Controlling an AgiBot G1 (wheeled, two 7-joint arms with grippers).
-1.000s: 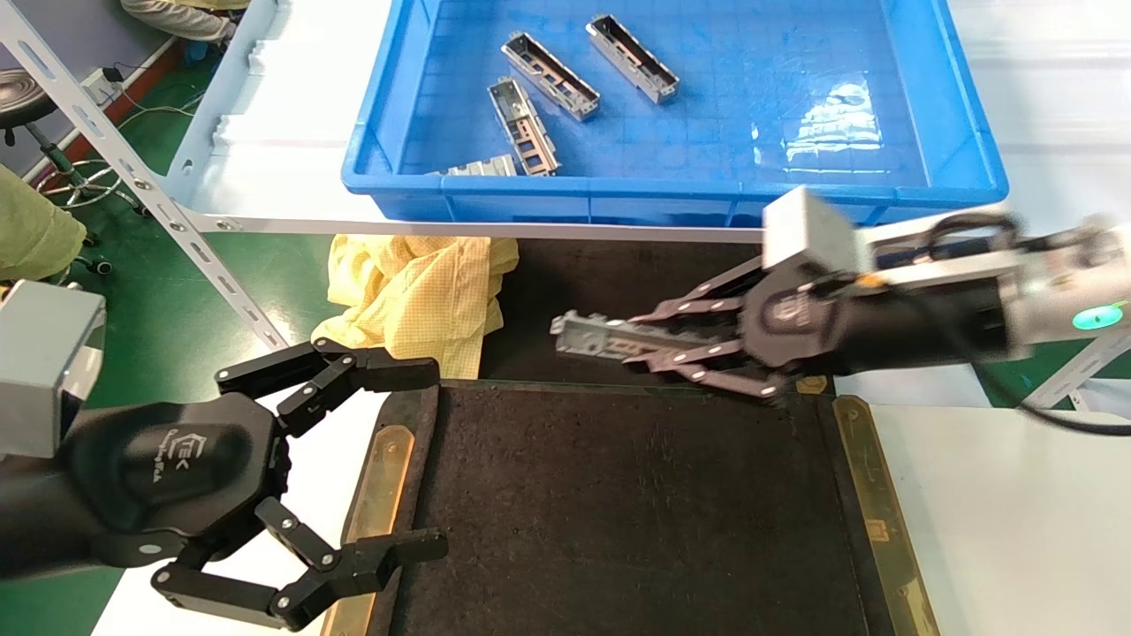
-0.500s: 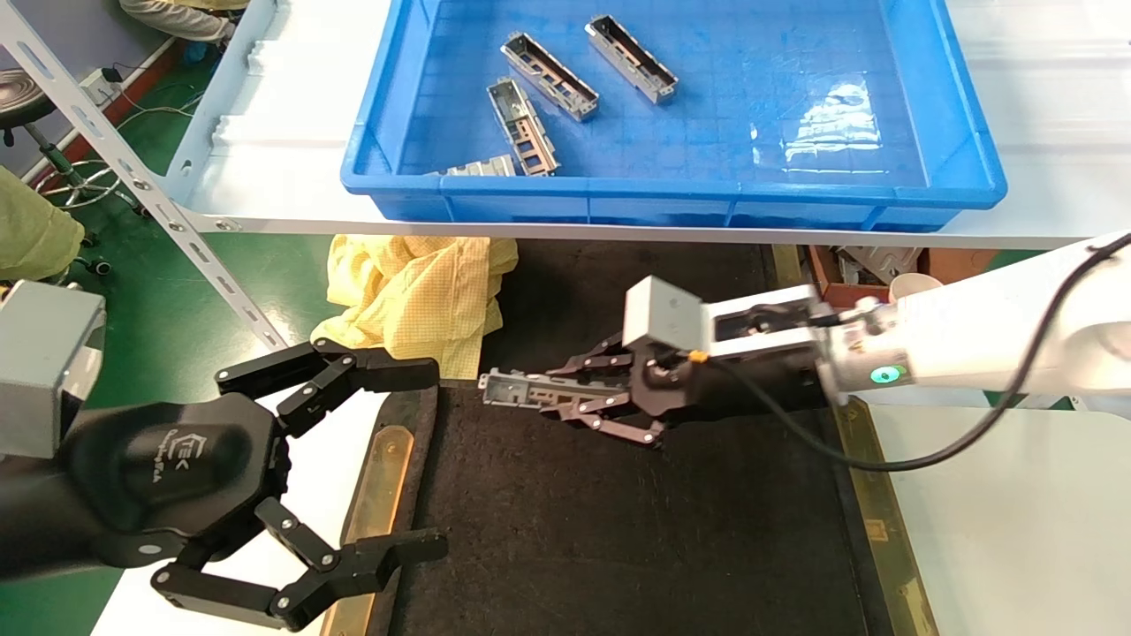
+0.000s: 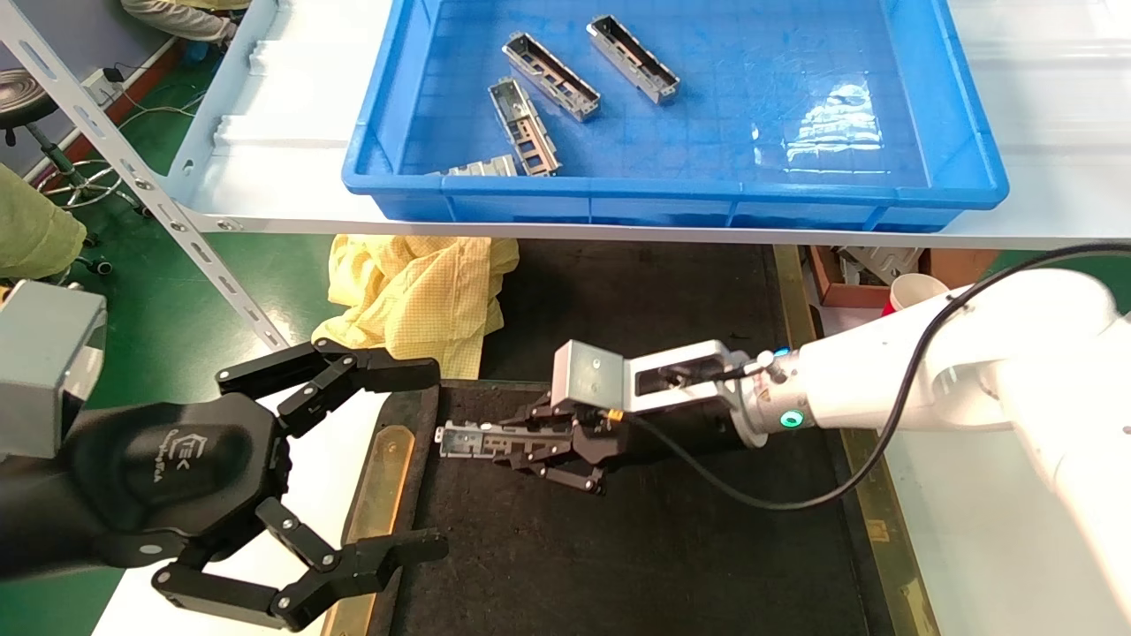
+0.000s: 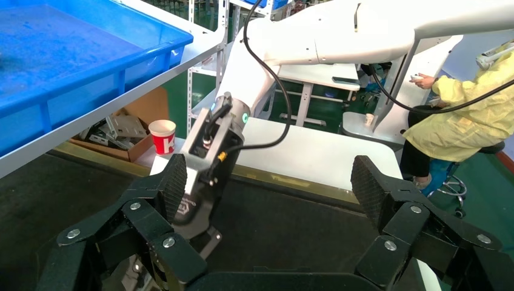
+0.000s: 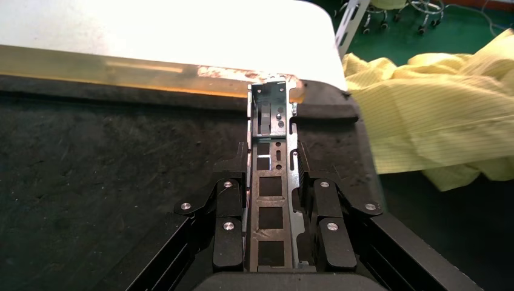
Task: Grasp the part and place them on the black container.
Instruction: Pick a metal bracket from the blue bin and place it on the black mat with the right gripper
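Observation:
My right gripper (image 3: 530, 442) is shut on a silver-grey part (image 3: 473, 439), held tilted, free end down, just over the far left corner of the black container (image 3: 618, 548). In the right wrist view the part (image 5: 271, 176) sits between both fingers (image 5: 228, 206), its free end near the tray's brass strip (image 5: 121, 70). Several more parts (image 3: 548, 77) lie in the blue bin. My left gripper (image 3: 415, 459) is open and empty at the tray's left edge; in its wrist view (image 4: 273, 188) it looks across the tray at the right arm.
The blue bin (image 3: 671, 190) stands on a white shelf beyond the tray. A yellow cloth (image 3: 415, 291) lies at the tray's far left. A red paper cup (image 3: 910, 291) and a box of scrap sit at the right. A white table (image 3: 990, 530) borders the tray's right side.
My right gripper has carried the part left and down, from above the tray's far edge, near its middle, to low over its far left corner. The left gripper has not moved.

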